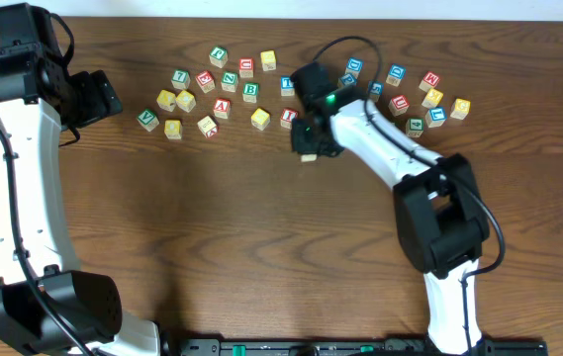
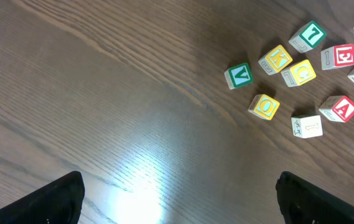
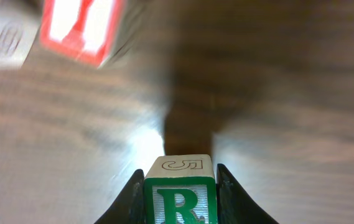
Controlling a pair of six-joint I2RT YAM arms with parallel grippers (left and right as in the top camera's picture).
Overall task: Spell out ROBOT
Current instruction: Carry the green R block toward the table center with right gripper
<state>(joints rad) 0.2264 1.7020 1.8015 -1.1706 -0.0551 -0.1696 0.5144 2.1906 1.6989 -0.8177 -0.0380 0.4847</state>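
My right gripper (image 3: 180, 186) is shut on a green R block (image 3: 179, 193), with a 5 on its side face, held above the table. In the overhead view the right gripper (image 1: 311, 138) is just in front of the row of letter blocks (image 1: 251, 92), and the R block (image 1: 309, 155) peeks out below it. A red-lettered block (image 3: 80, 28) lies ahead to the left, blurred. My left gripper (image 2: 177, 199) is open and empty over bare wood. A yellow O block (image 2: 264, 106) and a green V block (image 2: 239, 75) lie ahead of it.
Letter blocks are scattered along the far part of the table in two groups, left (image 1: 207, 89) and right (image 1: 424, 99). The left arm (image 1: 88, 97) hovers at the far left, the right arm base (image 1: 439, 227) at the right.
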